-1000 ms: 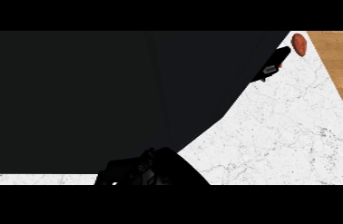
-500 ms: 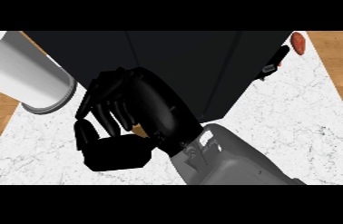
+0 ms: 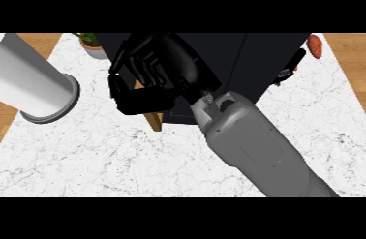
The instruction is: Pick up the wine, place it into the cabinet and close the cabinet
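Note:
A black cabinet [image 3: 243,59] fills the top middle of the head view. My right hand [image 3: 154,73] lies against its front left part, fingers relaxed and slightly bent, thumb spread low; it holds nothing that I can see. A tan wooden edge [image 3: 154,121], seemingly the cabinet's door, shows just under the thumb. My right forearm [image 3: 250,146] runs in from the lower right. A dark bottle-like thing [image 3: 288,69] with a pale patch leans by the cabinet's right side; whether it is the wine I cannot tell. Of the left arm nothing shows.
The counter's top [image 3: 107,156] is white marble with wooden floor past its left and right edges. A small potted plant [image 3: 90,41] stands at the back left. A reddish-brown oval thing [image 3: 314,45] lies at the back right next to the cabinet.
The view has shifted, with the cabinet higher in it. My right hand and forearm have come up from the lower edge to the cabinet's front. The pale standing cylinder at the left has come into view.

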You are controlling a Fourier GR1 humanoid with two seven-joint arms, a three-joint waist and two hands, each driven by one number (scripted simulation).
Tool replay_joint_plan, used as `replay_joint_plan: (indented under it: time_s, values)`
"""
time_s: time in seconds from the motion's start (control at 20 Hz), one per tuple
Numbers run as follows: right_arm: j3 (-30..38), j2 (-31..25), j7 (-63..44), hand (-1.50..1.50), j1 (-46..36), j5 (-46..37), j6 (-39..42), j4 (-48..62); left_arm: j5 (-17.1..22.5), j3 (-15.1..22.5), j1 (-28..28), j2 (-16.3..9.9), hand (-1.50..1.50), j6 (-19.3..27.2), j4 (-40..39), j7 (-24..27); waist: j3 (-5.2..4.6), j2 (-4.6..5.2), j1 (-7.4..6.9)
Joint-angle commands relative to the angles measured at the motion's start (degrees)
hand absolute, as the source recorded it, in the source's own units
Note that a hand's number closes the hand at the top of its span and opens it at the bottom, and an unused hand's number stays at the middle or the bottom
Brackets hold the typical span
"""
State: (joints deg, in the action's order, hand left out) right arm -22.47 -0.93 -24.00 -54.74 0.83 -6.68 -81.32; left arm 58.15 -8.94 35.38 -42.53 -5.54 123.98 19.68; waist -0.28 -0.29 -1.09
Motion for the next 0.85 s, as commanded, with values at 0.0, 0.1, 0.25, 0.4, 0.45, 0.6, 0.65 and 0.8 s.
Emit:
replay_joint_plan:
  time_s: [0.0, 0.1, 0.25, 0.4, 0.45, 0.6, 0.65, 0.8]
  values:
    - [5.5, -3.1, 8.6, 1.50, 0.2, 0.2, 2.8, 9.6, -3.1, 3.7, -2.1, 2.3, -1.50, 2.3, 1.4, -1.2, 0.29, 0.80, 0.11]
    - [6.0, -2.2, 6.1, 1.50, -2.9, -0.6, 2.3, 10.1, -4.3, 5.8, -5.1, 2.2, -1.50, 4.7, 1.5, -3.1, 0.29, 0.71, 0.58]
    - [7.0, -5.5, 9.2, 1.50, -0.6, -0.1, 4.6, 10.9, -4.1, 5.2, -6.7, 3.0, -1.50, 3.7, -1.6, -2.5, 0.28, 0.76, 0.73]
    - [7.5, -7.2, 10.0, 1.50, -1.0, -0.8, 4.7, 11.5, -7.1, 9.2, -7.9, 4.8, -1.50, 6.0, -1.9, -2.3, 0.27, 0.94, 1.33]
    - [8.2, -7.3, 11.4, 1.50, -2.1, -0.7, 5.0, 13.9, -8.2, 9.8, -8.5, 5.6, -1.50, 6.8, -1.1, -1.6, 0.26, 1.20, 0.73]
    - [9.7, -8.6, 11.8, 1.50, -2.6, 0.8, 6.4, 13.9, -8.9, 10.8, -10.3, 6.2, -1.50, 6.6, -3.4, -1.4, 0.23, 1.23, 1.29]
    - [8.4, -8.0, 12.5, 1.50, -2.3, -0.1, 6.1, 15.1, -9.5, 11.8, -10.5, 6.6, -1.50, 7.9, -3.5, -2.0, 0.24, 1.36, 1.09]
    - [8.5, -6.5, 12.6, 1.50, -4.2, -0.5, 5.0, 17.0, -10.4, 13.5, -12.8, 7.9, -1.50, 9.6, -3.6, -2.3, 0.21, 1.33, 0.64]
